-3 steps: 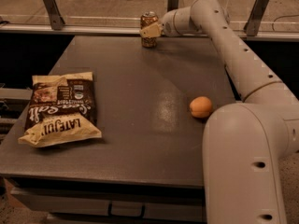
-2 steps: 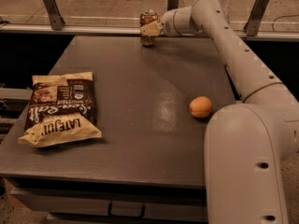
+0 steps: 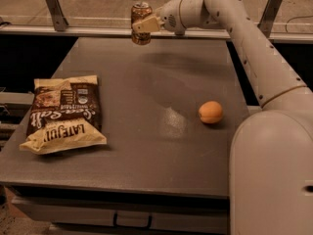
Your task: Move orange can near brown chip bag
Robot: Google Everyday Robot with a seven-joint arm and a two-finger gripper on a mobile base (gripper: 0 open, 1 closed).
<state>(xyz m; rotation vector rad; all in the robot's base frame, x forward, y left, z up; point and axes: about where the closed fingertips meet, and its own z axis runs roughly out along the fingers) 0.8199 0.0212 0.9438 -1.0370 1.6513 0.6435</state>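
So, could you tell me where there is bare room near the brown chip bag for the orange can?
The widest bare stretch lies between the brown chip bag and the orange fruit, up to the far edge, where the gripper holds the orange can. In front of the bag the strip is narrow; left of it the table ends.

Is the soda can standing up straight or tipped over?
Upright. The orange can shows its silver top facing up and sides vertical; the gripper is shut on its side at the far edge of the table.
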